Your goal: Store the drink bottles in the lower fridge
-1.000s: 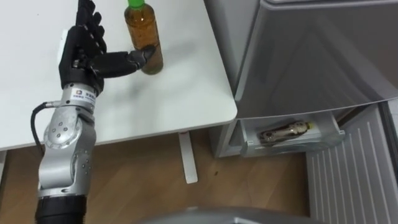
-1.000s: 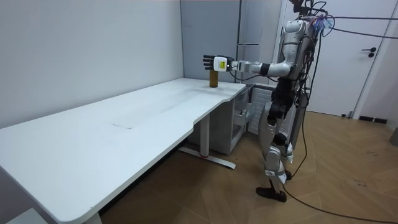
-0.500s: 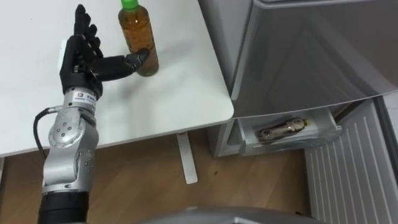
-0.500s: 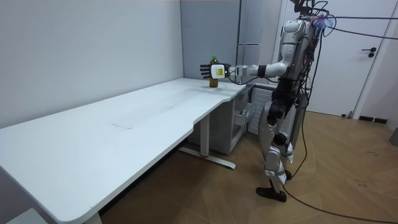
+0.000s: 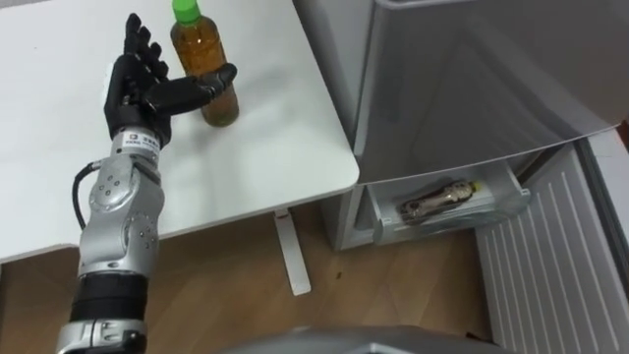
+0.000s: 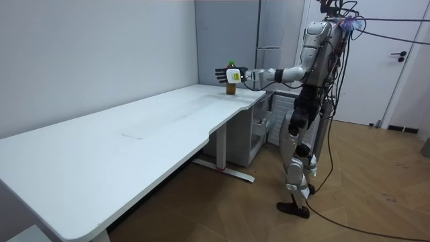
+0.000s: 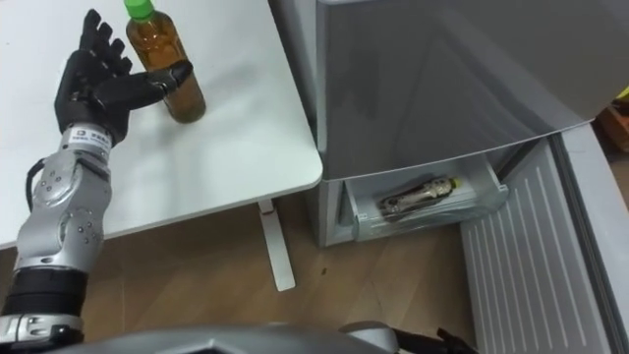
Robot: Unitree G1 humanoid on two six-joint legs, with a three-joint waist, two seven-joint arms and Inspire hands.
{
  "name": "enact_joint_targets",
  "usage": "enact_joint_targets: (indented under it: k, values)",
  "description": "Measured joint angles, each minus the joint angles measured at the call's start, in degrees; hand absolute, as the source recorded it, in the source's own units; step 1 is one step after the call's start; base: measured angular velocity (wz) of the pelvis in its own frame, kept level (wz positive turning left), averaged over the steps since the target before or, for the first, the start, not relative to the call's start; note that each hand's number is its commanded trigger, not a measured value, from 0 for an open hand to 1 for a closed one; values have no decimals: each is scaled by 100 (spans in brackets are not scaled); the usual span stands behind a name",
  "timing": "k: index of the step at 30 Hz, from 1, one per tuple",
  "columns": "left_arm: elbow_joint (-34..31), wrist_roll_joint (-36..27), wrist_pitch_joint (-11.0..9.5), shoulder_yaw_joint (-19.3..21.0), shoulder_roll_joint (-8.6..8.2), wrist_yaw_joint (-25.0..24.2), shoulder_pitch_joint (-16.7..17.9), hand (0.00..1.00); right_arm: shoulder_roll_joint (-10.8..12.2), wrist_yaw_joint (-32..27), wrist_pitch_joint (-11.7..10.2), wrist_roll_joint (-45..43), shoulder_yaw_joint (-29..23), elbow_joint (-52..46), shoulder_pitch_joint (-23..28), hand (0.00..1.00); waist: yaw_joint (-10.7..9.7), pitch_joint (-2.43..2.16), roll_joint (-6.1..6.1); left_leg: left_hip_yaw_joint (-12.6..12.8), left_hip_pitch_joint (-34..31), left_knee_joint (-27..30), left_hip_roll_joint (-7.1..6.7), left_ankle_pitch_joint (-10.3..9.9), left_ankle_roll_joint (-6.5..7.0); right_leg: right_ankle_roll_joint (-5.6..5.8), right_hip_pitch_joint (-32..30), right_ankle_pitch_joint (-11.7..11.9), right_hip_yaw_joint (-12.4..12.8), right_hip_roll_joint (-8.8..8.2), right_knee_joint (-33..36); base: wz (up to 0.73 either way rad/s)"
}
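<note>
Grasping step, I judge: the left hand, fingers spread straight beside the green-capped amber drink bottle on the white surface, must next curl round it.

A green-capped bottle of amber drink stands upright on the bench, left of the fridge. A second bottle lies sideways in the fridge's open lower drawer.
</note>
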Motion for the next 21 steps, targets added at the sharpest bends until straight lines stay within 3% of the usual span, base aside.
enact_joint_targets:
  k: [10,13,21]
  values:
    - [191,-152,74,-1,66,-34,-206,0,-45,15,103,-33,-46,24,9,0,-6,-19,67,138,30,-63,11,0,0,3,-64,9,183,23,-14,-8]
    - [262,-166,87,0,141,-69,-286,0,-57,3,103,-32,-47,25,-3,0,-25,-11,110,137,24,-66,13,0,0,2,-78,10,214,30,-16,-6]
    - [379,-308,172,0,143,-90,-286,0,-82,-4,123,-26,-48,35,-4,0,-55,-3,134,147,32,-69,22,0,-1,2,-91,10,222,40,-19,0]
